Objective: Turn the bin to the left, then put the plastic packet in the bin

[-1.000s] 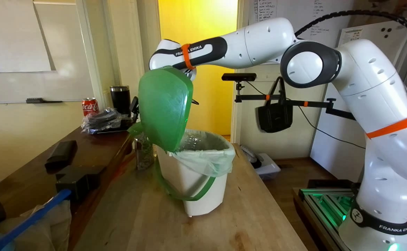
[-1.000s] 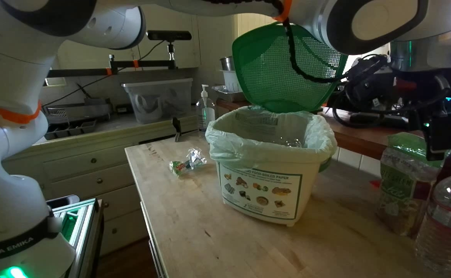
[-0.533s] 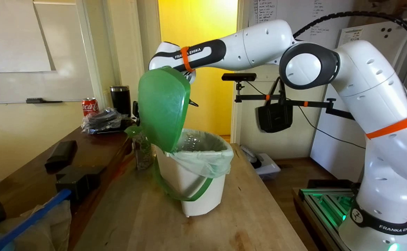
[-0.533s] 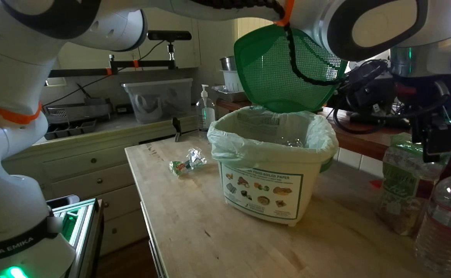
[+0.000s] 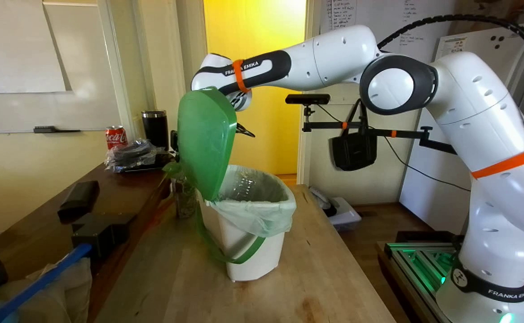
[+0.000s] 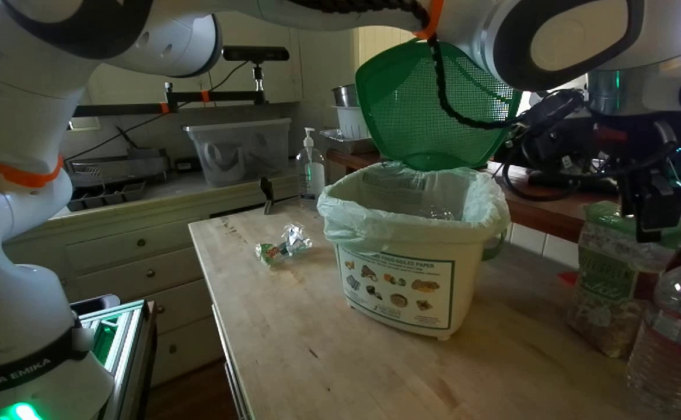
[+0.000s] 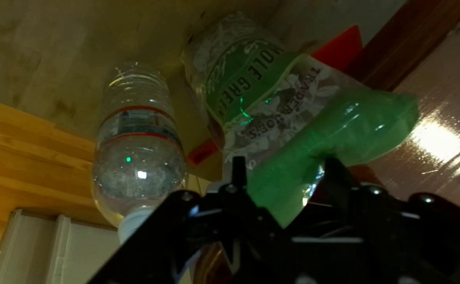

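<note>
In both exterior views the bin (image 6: 398,286) is stood upright on the worktop (image 6: 293,350), its lid (image 5: 205,139) swung up and its liner (image 6: 369,224) folded outward, presumably so that something can be dropped straight in. The plastic packet (image 7: 249,83) is stood near the bin, outside it, on the side away from the robot's base (image 6: 25,321). In the wrist view the gripper (image 7: 285,169) is held at the packet's green top (image 7: 356,126), its fingers (image 7: 239,173) spaced apart with that top between them; the loose top is probably chosen because it can be pinched. It is not gripped yet. A bottle (image 7: 139,157) is placed farther from the bin than the packet and could be knocked in lifting. On the base side of the bin a crumpled wrapper (image 6: 285,245) is seen; it, too, might be meant by the task.
</note>
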Robot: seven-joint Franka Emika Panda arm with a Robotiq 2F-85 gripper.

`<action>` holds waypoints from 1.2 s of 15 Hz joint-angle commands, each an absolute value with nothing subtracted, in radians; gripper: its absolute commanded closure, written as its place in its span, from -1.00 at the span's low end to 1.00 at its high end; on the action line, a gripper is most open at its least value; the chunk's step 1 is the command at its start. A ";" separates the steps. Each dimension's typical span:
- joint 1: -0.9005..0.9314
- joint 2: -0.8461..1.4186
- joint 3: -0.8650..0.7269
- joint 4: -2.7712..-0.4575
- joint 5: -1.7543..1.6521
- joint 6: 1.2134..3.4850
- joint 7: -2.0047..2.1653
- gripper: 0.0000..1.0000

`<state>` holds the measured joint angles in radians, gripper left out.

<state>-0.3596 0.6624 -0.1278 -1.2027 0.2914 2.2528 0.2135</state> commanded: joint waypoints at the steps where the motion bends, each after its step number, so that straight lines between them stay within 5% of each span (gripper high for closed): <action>1: -0.370 0.677 -0.110 -1.190 0.317 2.281 0.200 -0.73; 3: -0.373 0.681 -0.104 -1.189 0.320 2.292 0.194 -0.99; 8: -0.383 0.697 -0.082 -1.188 0.333 2.332 0.180 -1.00; 9: -0.381 0.700 -0.086 -1.186 0.323 2.323 0.184 -0.50; 11: -0.378 0.705 -0.092 -1.183 0.312 2.307 0.191 -0.38; 18: -0.364 0.677 -0.116 -1.199 0.273 2.203 0.216 0.69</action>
<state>-0.3691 0.6863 -0.1016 -1.2032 0.2981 2.2762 0.2006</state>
